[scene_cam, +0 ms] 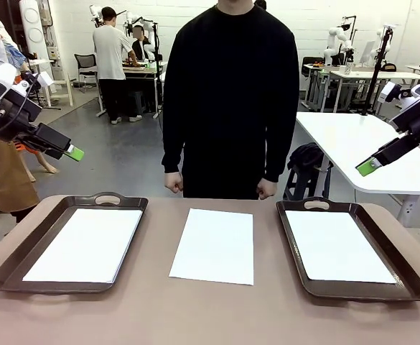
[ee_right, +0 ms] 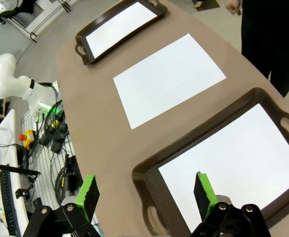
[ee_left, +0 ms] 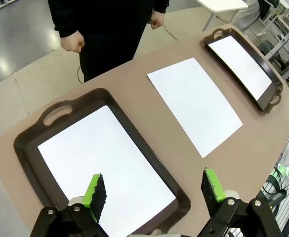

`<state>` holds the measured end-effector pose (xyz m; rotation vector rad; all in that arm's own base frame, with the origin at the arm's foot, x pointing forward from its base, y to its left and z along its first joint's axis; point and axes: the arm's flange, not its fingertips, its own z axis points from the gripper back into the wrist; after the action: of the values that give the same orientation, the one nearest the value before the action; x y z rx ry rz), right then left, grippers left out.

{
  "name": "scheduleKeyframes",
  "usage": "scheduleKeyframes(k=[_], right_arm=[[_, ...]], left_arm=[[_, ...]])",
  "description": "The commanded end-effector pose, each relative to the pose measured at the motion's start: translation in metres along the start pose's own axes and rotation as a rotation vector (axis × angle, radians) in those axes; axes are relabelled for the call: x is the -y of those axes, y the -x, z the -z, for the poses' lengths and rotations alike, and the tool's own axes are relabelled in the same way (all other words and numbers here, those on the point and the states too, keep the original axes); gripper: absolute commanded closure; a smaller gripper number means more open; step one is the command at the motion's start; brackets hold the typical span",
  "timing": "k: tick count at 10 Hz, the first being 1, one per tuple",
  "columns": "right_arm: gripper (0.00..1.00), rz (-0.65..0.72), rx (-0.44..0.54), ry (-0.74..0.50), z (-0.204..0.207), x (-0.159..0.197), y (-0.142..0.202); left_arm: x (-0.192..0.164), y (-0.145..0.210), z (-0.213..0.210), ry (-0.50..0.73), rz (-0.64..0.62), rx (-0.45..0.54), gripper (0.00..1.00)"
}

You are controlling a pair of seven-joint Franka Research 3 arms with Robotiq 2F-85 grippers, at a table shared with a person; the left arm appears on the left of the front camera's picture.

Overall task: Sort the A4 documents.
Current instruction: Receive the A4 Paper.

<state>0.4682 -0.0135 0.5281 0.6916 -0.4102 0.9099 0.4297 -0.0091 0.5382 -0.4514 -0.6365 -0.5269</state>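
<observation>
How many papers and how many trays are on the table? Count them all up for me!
Papers: 3, one in the left tray, one on the bare table, one in the right tray.
Trays: 2, left and right.
Total: 5 things.

One sheet (scene_cam: 214,246) lies btwn two trays (scene_cam: 23,259) (scene_cam: 403,277), each apparently holding a sheet.

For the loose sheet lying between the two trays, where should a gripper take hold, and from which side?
The middle A4 sheet lies flat on the bare table, apart from both trays. Being thin and flush with the surface, it is probably best pinched at its near short edge or a near corner, coming down from above on the robot's side. Both the left gripper and the right gripper hang open, holding nothing.
</observation>
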Motion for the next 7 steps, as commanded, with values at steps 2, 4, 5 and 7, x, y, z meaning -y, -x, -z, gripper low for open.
scheduleKeyframes(k=[2, 4, 5, 7], right_arm=[[0.0, -0.001, 0.0, 0.004, 0.0005, 0.0004, -0.0007], [0.0, -0.001, 0.0, 0.004, 0.0005, 0.0004, -0.0007], [0.0, -0.001, 0.0, 0.004, 0.0005, 0.0004, -0.0007], [0.0, -0.001, 0.0, 0.004, 0.0005, 0.0004, -0.0007]], left_arm=[[0.0, 0.0, 0.0, 0.0, 0.0, 0.0, 0.0], [0.0, 0.0, 0.0, 0.0, 0.0, 0.0, 0.0], [0.0, 0.0, 0.0, 0.0, 0.0, 0.0, 0.0], [0.0, 0.0, 0.0, 0.0, 0.0, 0.0, 0.0]])
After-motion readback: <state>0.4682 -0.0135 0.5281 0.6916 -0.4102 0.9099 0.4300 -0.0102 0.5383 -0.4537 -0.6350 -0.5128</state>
